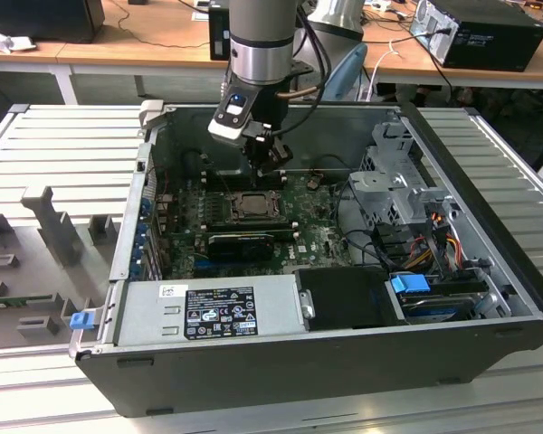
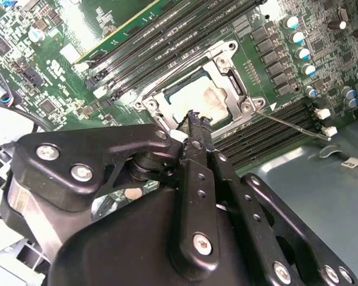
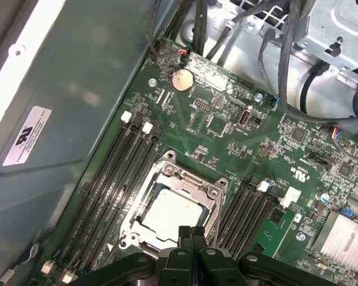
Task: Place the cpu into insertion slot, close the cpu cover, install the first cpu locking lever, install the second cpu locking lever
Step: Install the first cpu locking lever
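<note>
The cpu (image 3: 169, 213) lies in insertion slot (image 1: 251, 205), cpu cover (image 3: 194, 179) down over it. Gripper (image 3: 191, 234) clenched, empty, tips just above cover's edge. 1 lever (image 2: 289, 124) looks unlatched; likely best: push low on it, steady, no side-slip.

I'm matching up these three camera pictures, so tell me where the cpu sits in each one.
Exterior view: the cpu lies on the motherboard inside the open case, just below the gripper in the picture.
First wrist view: the pale square framed by the cpu cover, just beyond the gripper.
Second wrist view: the same pale square, its near edge hidden behind the gripper.
Shared landmark: the gripper, close by the cpu in all three.
</note>
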Tool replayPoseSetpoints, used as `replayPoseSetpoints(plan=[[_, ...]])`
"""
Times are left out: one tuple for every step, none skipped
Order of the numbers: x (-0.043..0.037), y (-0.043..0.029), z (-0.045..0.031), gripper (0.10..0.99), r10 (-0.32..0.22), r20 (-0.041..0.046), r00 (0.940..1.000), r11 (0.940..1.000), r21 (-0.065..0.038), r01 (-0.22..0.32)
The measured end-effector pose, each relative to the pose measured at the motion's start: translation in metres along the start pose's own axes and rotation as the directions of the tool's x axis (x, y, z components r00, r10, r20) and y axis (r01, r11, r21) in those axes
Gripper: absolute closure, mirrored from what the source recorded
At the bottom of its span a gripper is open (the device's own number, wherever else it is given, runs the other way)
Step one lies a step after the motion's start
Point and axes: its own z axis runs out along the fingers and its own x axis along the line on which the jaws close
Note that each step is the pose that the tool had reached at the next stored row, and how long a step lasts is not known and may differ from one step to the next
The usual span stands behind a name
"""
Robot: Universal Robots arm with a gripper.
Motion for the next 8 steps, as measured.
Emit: replayPoseSetpoints(plan=[[0.0,0.0,0.0,0.98,-0.007,0.0004,1.0,1.0,0.0,0.007],[0.0,0.0,0.0,0.98,-0.015,0.0007,0.9999,0.9999,0.0,0.015],[0.0,0.0,0.0,0.98,-0.02,0.0009,0.9998,0.9998,0.0,0.02],[0.0,0.0,0.0,0.98,-0.026,0.0012,0.9997,0.9997,0.0,0.026],[0.0,0.0,0.0,0.98,-0.032,0.0014,0.9995,0.9995,-0.001,0.032],[0.0,0.0,0.0,0.98,-0.039,0.0017,0.9992,0.9992,-0.001,0.039],[0.0,0.0,0.0,0.98,-0.045,0.0019,0.999,0.999,-0.001,0.045],[0.0,0.0,0.0,0.98,-0.053,0.0023,0.9986,0.9986,-0.001,0.053]])
